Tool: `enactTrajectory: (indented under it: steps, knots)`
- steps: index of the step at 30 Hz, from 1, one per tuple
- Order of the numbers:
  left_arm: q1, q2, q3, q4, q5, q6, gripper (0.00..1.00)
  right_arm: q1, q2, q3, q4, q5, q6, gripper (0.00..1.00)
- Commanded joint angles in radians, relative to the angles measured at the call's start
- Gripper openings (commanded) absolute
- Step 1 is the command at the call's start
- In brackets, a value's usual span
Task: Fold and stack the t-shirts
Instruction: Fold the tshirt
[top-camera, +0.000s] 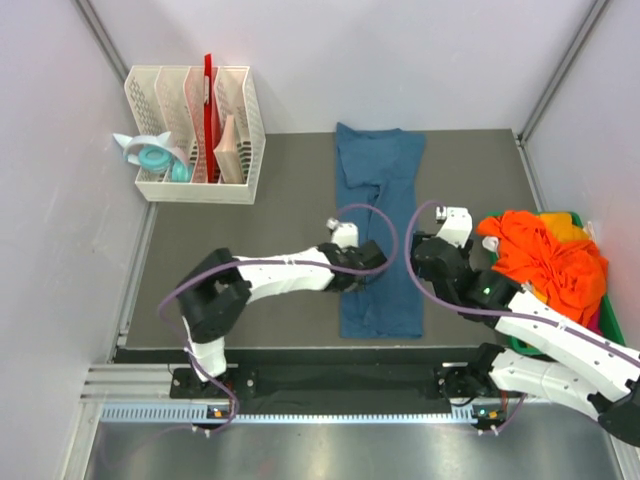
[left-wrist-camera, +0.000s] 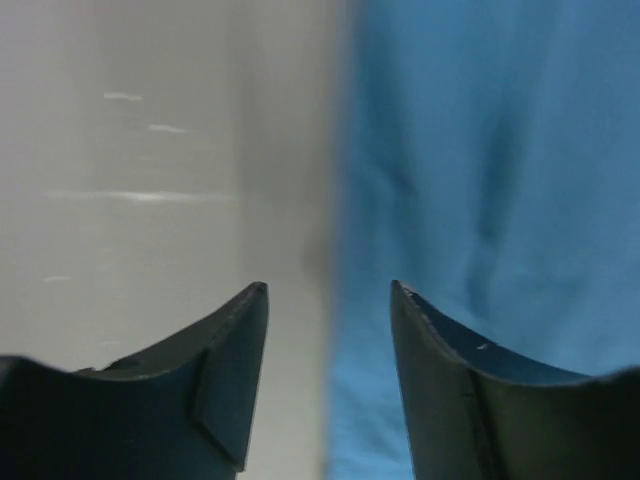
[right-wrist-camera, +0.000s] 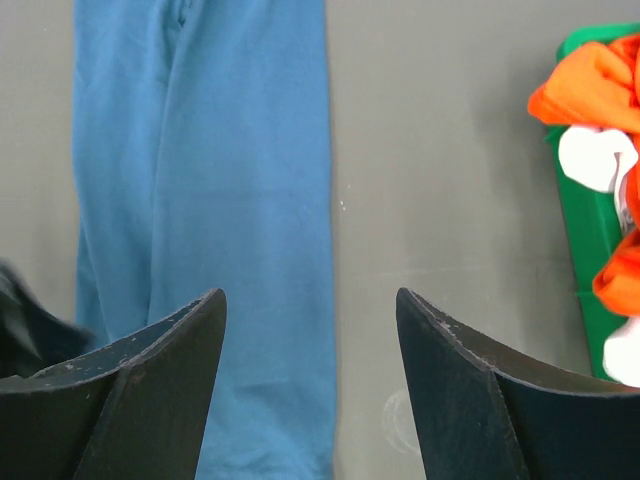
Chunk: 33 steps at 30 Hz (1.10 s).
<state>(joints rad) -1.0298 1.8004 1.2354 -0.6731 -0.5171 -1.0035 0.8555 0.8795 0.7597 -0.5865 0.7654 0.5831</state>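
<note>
We see the teal t-shirt (left-wrist-camera: 480, 200) as a blur in the left wrist view. Heaped orange t-shirts (top-camera: 545, 255) bury most of the green bin (top-camera: 612, 325); the picture's edge crops the right arm (top-camera: 570, 340).

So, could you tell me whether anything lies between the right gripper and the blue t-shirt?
Nothing visible does. The right gripper hangs open by the blue t-shirt's right edge, with only bare table showing there. The left gripper is at the shirt's opposite edge, out of that path.
</note>
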Motion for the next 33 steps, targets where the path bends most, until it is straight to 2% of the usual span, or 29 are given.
enactTrajectory:
  steps: [1, 3, 6, 10, 16, 20, 23, 27, 28, 29, 30, 33]
  knots:
    - [-0.125, -0.036, -0.009, -0.016, 0.004, 0.074, 0.6, 0.017, -0.016, -0.002, -0.041, 0.012, 0.066, 0.69]
    - [-0.125, -0.096, -0.095, 0.124, 0.035, 0.045, 0.61, 0.017, -0.042, -0.017, -0.044, 0.008, 0.072, 0.69]
    - [-0.125, -0.16, -0.221, 0.19, 0.042, 0.02, 0.61, 0.02, -0.068, -0.036, -0.05, 0.0, 0.072, 0.69]
    - [-0.125, -0.147, -0.234, 0.167, 0.028, 0.019, 0.59, 0.019, -0.071, -0.048, -0.045, -0.008, 0.064, 0.69]
    - [-0.125, -0.109, -0.248, 0.248, 0.066, 0.055, 0.56, 0.019, -0.039, -0.045, 0.013, -0.003, 0.017, 0.69]
    - [-0.125, -0.081, -0.251, 0.283, 0.109, 0.052, 0.55, 0.002, 0.063, -0.014, 0.092, -0.032, -0.072, 0.69]
    - [-0.125, -0.061, -0.24, 0.287, 0.123, 0.055, 0.48, -0.032, 0.17, 0.047, 0.114, -0.072, -0.091, 0.68]
    - [-0.119, -0.032, -0.229, 0.277, 0.155, 0.055, 0.2, -0.055, 0.242, 0.104, 0.146, -0.115, -0.08, 0.67]
    - [-0.119, -0.027, -0.228, 0.273, 0.16, 0.051, 0.08, -0.055, 0.249, 0.107, 0.152, -0.118, -0.078, 0.68]
    - [-0.116, -0.023, -0.226, 0.256, 0.161, 0.045, 0.03, -0.056, 0.251, 0.109, 0.154, -0.126, -0.08, 0.68]
    - [-0.116, -0.022, -0.232, 0.248, 0.161, 0.034, 0.0, -0.056, 0.253, 0.112, 0.155, -0.127, -0.081, 0.68]
    - [-0.115, -0.045, -0.263, 0.238, 0.149, 0.013, 0.0, -0.059, 0.253, 0.107, 0.157, -0.123, -0.088, 0.68]
